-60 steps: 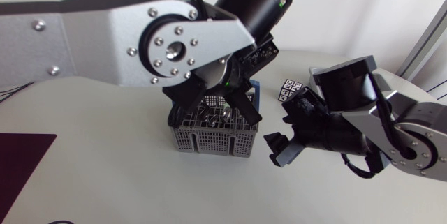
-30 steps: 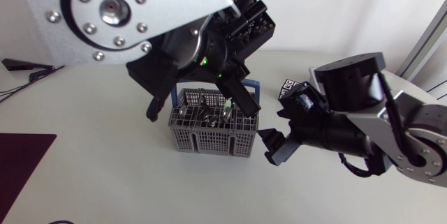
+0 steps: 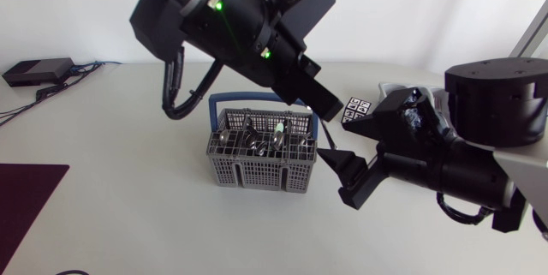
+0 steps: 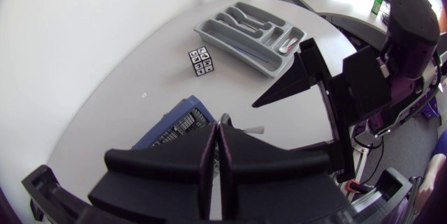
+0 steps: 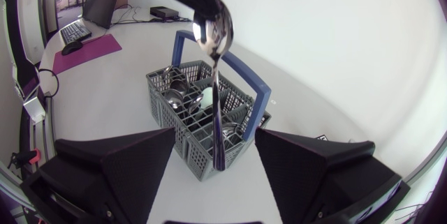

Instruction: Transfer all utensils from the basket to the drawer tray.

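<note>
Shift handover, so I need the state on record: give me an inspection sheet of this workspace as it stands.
Surface: pale table, no spills seen.
Job's things: grey utensil basket with a blue handle, utensils inside; spoon hanging above it; drawer tray set apart, something silvery in one compartment.
Clutter: marker cube behind the basket; maroon mat at the near left.
Grippers: left gripper shut on the spoon at its bowl; right gripper open and empty, beside the basket.
Cables: thin cables by a black box, far left.
Surroundings: another desk with a monitor and a bottle.
</note>
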You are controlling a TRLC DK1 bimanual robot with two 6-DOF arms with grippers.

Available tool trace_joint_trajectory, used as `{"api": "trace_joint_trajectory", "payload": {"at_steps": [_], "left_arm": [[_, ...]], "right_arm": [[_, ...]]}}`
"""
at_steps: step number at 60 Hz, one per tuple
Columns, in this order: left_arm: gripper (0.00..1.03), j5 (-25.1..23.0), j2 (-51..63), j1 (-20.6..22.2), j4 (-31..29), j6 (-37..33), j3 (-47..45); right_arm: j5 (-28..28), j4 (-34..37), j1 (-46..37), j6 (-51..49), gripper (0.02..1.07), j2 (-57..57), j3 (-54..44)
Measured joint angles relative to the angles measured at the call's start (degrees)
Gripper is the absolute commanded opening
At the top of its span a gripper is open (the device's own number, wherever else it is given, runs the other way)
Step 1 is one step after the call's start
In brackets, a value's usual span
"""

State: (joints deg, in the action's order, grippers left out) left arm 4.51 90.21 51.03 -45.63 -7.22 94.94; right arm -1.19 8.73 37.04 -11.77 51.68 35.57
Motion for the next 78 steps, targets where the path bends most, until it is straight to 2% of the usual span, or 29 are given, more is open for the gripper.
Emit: {"api": "trace_joint_trajectory", "payload": {"at_steps": [11, 34, 39, 42, 59, 62, 68, 78], "left_arm": [[0.04, -3.5, 2.3, -0.4, -1.1, 0.8, 0.0], [0.04, -6.0, 3.1, -1.0, -1.5, 1.3, 0.7], [0.04, -6.0, 3.2, -1.0, -1.5, 1.3, 0.8], [0.04, -6.0, 3.5, -1.1, -1.5, 1.3, 0.9], [0.04, -6.5, 4.2, -1.6, -2.2, 1.6, 1.2], [0.08, -6.7, 4.3, -1.7, -2.4, 1.7, 1.2], [0.08, -7.4, 4.3, -1.9, -2.5, 1.7, 1.2], [0.32, -7.7, 4.5, -2.0, -2.6, 2.4, 1.8]], "right_arm": [[1.0, -2.2, 0.0, -0.2, 0.73, 0.3, -0.2], [1.8, -4.7, 0.7, -1.5, 0.19, 4.6, -0.2], [1.9, -4.8, 0.8, -1.8, 0.15, 4.7, -0.2], [1.8, -4.9, 0.8, -1.9, 0.08, 4.7, -0.2], [1.3, -5.0, 1.1, -2.4, 0.08, 4.7, -0.2], [1.2, -4.9, 1.1, -2.4, 0.08, 4.7, -0.2], [1.0, -4.9, 1.1, -2.4, 0.08, 4.7, -0.2], [0.3, -4.6, 1.1, -2.5, 0.08, 4.7, -0.2]]}}
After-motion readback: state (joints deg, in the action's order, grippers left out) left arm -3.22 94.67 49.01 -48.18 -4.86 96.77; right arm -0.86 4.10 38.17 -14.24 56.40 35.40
